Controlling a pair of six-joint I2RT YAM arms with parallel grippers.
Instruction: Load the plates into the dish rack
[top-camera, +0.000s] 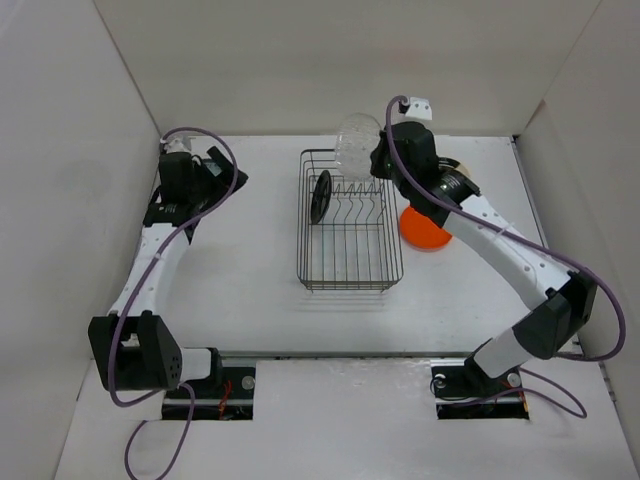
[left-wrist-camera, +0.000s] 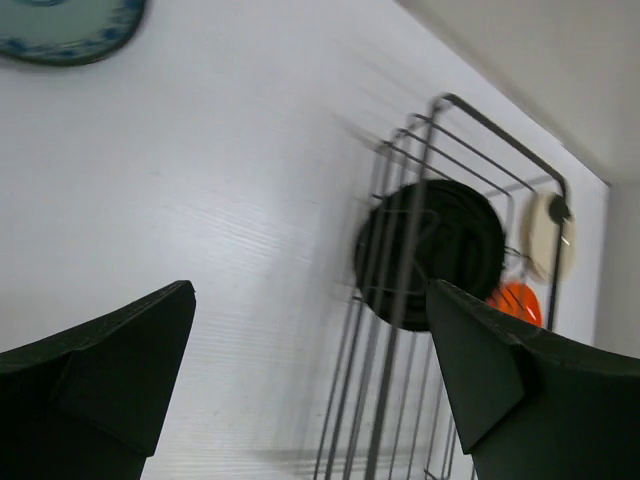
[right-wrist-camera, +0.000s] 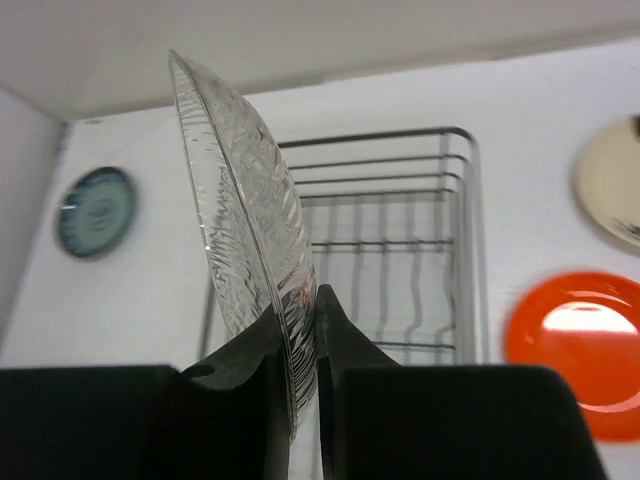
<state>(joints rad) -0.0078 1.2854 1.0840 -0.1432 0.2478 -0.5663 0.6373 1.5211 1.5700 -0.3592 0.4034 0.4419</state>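
The wire dish rack (top-camera: 392, 262) sits mid-table. A black plate (top-camera: 320, 197) stands upright in its far left slot; the left wrist view shows it too (left-wrist-camera: 440, 250). My right gripper (top-camera: 378, 160) is shut on the rim of a clear ribbed pale plate (right-wrist-camera: 240, 200), holding it edge-up above the rack's far end (right-wrist-camera: 380, 137). The orange plate (top-camera: 425, 232) and the cream plate (top-camera: 458, 182) lie right of the rack, partly under my right arm. The teal plate (right-wrist-camera: 95, 210) lies far left. My left gripper (left-wrist-camera: 310, 370) is open and empty, left of the rack (left-wrist-camera: 500, 125).
White walls enclose the table on the left, back and right. My left arm (top-camera: 150, 260) stretches along the left side. The teal plate (left-wrist-camera: 65, 25) lies on the table beyond my left gripper.
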